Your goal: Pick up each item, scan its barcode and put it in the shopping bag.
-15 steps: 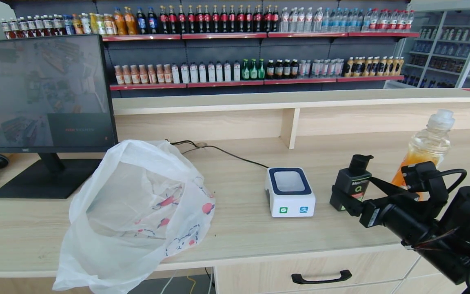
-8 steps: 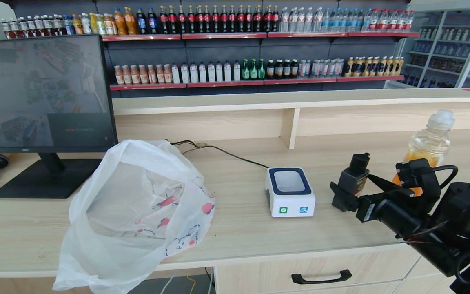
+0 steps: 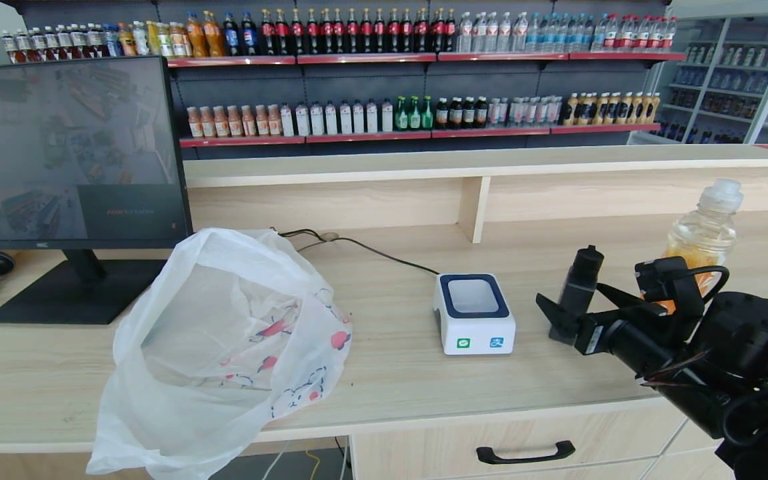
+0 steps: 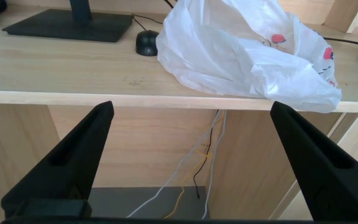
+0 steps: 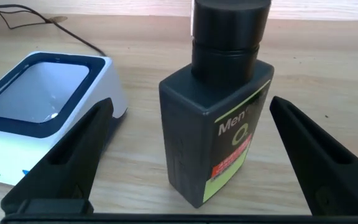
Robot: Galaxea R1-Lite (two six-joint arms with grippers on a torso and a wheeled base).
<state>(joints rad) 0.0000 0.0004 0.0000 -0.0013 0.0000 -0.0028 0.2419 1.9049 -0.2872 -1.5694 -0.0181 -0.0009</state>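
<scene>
2 items left on counter (image 3: 391,373): black bottle (image 3: 579,280), juice bottle (image 3: 707,233), neither bagged. Right gripper (image 5: 190,109) jaws spread around black bottle, not clamped; left gripper (image 4: 191,107) jaws apart too.

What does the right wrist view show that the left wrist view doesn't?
Only right wrist: black flat plastic bottle with round cap, upright between the open fingers of the right gripper; white box-shaped barcode scanner beside it. Only left wrist: white plastic shopping bag with red print, black monitor stand base, cables hanging under the light wooden counter, left gripper open. Both: that counter.
</scene>
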